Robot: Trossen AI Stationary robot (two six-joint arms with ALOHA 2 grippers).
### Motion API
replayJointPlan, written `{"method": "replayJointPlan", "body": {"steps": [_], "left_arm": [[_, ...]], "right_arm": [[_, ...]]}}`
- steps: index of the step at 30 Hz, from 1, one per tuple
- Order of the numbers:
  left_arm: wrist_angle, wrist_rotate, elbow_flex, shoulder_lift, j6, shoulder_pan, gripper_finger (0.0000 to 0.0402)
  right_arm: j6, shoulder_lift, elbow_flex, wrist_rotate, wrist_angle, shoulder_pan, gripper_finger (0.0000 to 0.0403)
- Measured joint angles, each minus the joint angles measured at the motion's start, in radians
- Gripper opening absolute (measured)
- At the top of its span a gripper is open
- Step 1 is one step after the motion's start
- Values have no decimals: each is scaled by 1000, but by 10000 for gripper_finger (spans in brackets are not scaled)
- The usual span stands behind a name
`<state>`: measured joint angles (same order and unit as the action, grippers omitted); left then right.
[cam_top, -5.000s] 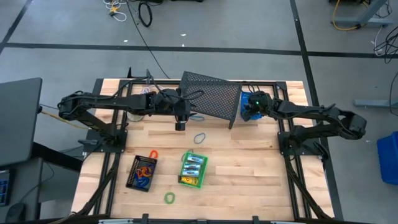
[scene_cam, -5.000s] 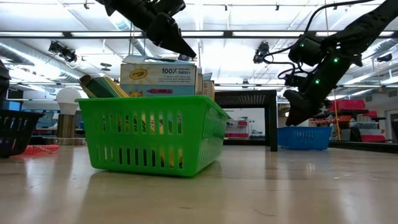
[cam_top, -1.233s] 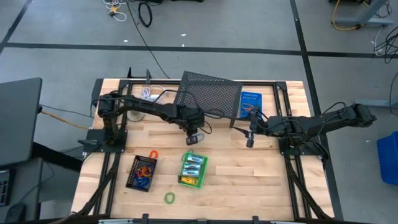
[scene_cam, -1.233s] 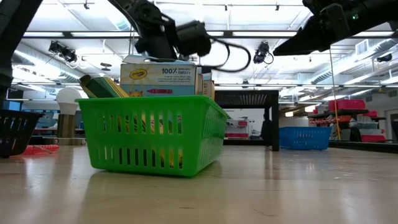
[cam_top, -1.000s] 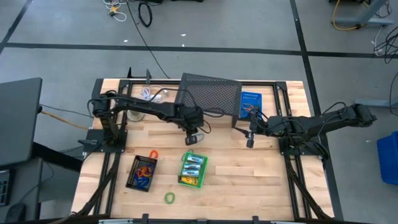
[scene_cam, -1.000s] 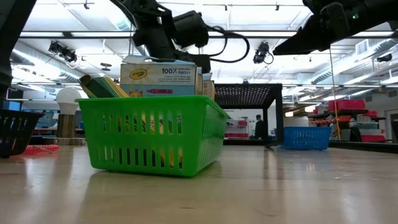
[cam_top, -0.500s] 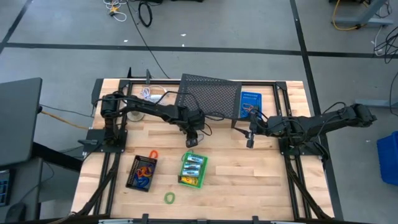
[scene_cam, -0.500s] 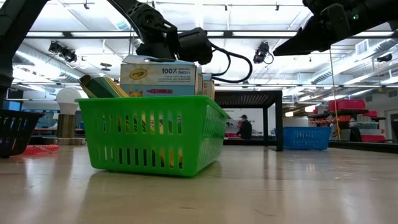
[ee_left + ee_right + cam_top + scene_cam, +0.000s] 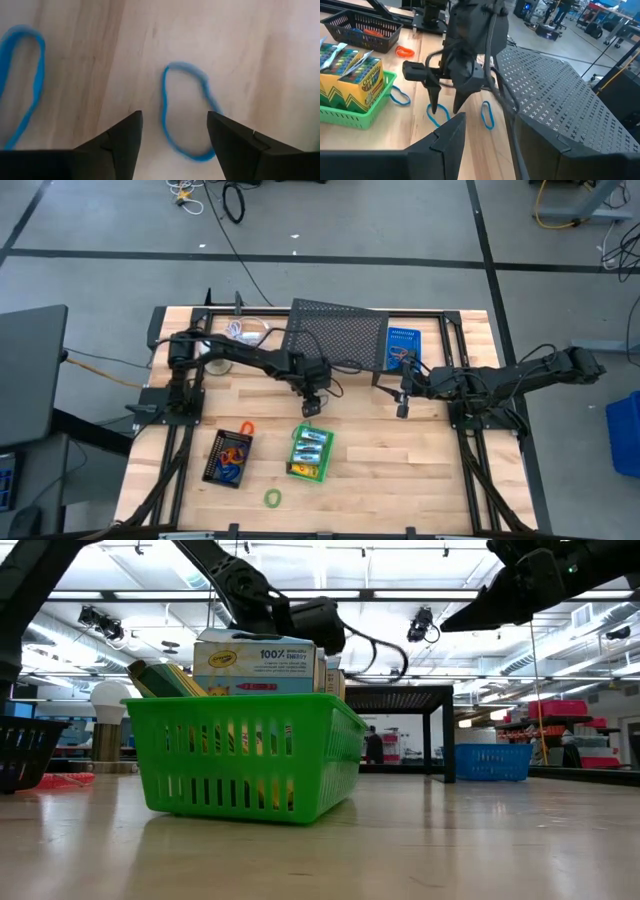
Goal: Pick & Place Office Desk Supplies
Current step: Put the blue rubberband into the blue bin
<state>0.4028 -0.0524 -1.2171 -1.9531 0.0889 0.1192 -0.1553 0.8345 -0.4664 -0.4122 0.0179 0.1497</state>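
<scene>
We hold our left gripper low over the bench's middle, jaws parted around a blue loop lying flat on the wood, not gripped; our right gripper waits toward the right edge, fingers apart, empty

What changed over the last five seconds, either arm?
The left gripper moved from beside the mesh panel down to a blue loop near the green basket, and its jaws opened. The right gripper swung out over the table. The baskets stayed put.
</scene>
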Motion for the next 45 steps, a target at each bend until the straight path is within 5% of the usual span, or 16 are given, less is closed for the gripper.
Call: {"method": "replayJointPlan", "body": {"steps": [10, 21, 36, 45], "left_arm": [[-3, 61, -2, -28, -1, -1, 199], [-7, 20, -1, -30, -1, -2, 13], [29, 86, 5, 33, 17, -92, 2], [43, 252, 3, 79, 26, -129, 1]], "right_arm": [[4, 0, 0, 0, -10, 0, 180], [1, 0, 0, 0, -9, 0, 180], [8, 0, 0, -1, -10, 0, 180], [9, 0, 0, -1, -10, 0, 180]]}}
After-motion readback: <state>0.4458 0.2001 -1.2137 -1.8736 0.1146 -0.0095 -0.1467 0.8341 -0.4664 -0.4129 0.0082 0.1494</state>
